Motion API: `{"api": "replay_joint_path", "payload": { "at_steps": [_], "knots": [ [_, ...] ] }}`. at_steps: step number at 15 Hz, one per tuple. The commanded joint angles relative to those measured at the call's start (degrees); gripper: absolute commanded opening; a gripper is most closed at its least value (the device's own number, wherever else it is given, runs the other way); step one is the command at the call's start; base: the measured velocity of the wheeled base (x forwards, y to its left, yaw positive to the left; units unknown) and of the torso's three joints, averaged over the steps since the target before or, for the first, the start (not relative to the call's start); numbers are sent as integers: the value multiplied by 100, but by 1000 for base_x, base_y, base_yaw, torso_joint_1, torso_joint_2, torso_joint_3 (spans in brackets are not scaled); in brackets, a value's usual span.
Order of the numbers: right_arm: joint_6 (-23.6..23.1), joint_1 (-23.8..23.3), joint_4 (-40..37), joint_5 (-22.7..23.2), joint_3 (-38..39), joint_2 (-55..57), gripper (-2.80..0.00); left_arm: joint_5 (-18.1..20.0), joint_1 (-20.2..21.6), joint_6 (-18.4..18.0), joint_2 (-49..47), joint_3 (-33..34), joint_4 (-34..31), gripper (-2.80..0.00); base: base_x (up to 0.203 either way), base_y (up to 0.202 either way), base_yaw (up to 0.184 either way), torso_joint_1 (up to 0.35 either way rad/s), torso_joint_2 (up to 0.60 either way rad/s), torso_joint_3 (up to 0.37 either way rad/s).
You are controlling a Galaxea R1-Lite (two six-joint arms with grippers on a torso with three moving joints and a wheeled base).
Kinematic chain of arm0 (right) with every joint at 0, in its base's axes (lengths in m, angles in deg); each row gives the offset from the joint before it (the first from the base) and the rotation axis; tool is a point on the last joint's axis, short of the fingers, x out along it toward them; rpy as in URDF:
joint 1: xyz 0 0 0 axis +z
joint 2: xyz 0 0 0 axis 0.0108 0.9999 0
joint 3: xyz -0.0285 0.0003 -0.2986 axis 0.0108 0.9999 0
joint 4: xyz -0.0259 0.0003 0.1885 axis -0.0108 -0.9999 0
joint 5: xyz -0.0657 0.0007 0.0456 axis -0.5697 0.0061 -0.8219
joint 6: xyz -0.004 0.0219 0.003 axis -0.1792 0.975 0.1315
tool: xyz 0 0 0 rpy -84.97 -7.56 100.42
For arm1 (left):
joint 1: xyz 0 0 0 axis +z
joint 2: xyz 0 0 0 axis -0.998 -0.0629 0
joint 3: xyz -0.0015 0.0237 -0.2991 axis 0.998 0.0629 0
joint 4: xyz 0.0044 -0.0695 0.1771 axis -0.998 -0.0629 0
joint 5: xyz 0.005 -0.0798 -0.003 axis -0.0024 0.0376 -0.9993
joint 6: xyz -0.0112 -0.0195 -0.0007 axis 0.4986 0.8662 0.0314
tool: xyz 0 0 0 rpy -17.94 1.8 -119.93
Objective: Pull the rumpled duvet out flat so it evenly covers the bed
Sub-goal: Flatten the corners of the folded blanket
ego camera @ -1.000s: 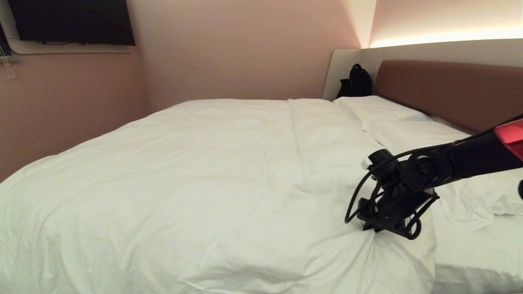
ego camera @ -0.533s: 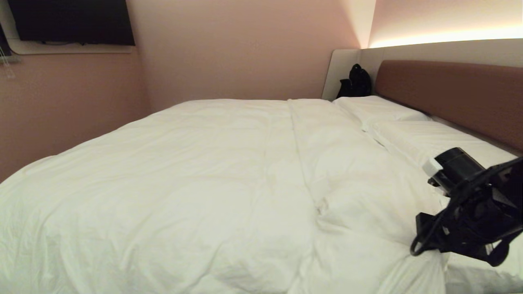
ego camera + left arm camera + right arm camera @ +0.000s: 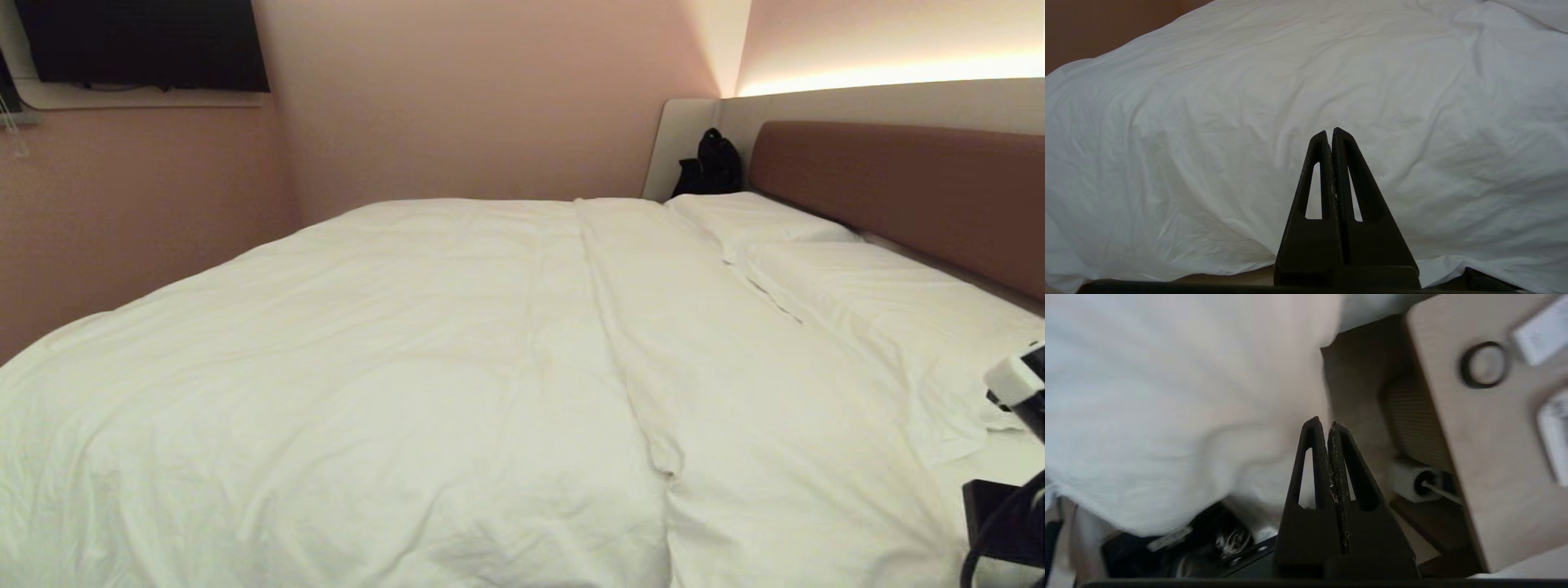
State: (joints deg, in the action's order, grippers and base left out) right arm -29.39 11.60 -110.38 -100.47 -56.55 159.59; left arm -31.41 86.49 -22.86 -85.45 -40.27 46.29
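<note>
Lying spread across almost the whole wide low bed (image 3: 1000,465) in the head view is the thick, puffy white duvet (image 3: 392,376), softly wrinkled, with one long crease running from the far edge toward the near side. Two rectangular white pillows (image 3: 857,286) are sitting at the right, against the brown padded headboard (image 3: 906,188), and a small black bag (image 3: 709,163) is standing in the far corner beside the pale grey surround. A dark flat screen (image 3: 139,41) is hanging on the pink wall at the far left. Only the black wrist parts of the right arm (image 3: 1008,498) are showing at the near right edge, just off the duvet's corner.

Moving to the left wrist view, the left gripper (image 3: 1329,132) is hovering close in front of the duvet (image 3: 1208,122), its two black fingers pressed together and holding nothing.

Turning to the right wrist view, the right gripper (image 3: 1323,424) is also standing with its fingers closed against each other, gripping the duvet's edge. Blurred white bedding (image 3: 1167,396) is filling one side, and a pale wooden bedside unit (image 3: 1486,457) is standing on the other. On that unit's top a dark ring-shaped object (image 3: 1484,365) is lying; nothing visible is inside it.
</note>
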Motion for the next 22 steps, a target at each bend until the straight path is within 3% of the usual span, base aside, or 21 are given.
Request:
{"api": "replay_joint_path", "payload": {
  "at_steps": [1, 5, 10, 14, 17, 20, 22],
  "knots": [
    [-224, -123, -34, -288, 280, -672, -280, 0, -1, 4, 0, 0, -1, -280, 0, 0, 0, 0, 0, 0],
    [-249, -129, 1, -227, 540, -638, -280, 0, -1, -4, 0, 0, -1, -280, 0, 0, 0, 0, 0, 0],
    [-375, -77, 22, -136, 210, -1249, -280, 0, -1, -4, 0, 0, -1, -280, 0, 0, 0, 0, 0, 0],
    [-507, -52, 43, 1044, 269, -1918, -280, 0, 4, -1, 0, 0, -1, -280, 0, 0, 0, 0, 0, 0],
    [-541, -61, 573, 1635, 560, -2524, -280, 0, -1, -4, 0, 0, -1, -280, 0, 0, 0, 0, 0, 0],
    [-535, -70, 866, 1598, 489, -3079, -280, 0, -1, 4, 0, 0, -1, -280, 0, 0, 0, 0, 0, 0],
    [-552, -81, 971, 1332, 417, -3490, -280, 0, -1, 4, 0, 0, -1, -280, 0, 0, 0, 0, 0, 0]
  ]
}}
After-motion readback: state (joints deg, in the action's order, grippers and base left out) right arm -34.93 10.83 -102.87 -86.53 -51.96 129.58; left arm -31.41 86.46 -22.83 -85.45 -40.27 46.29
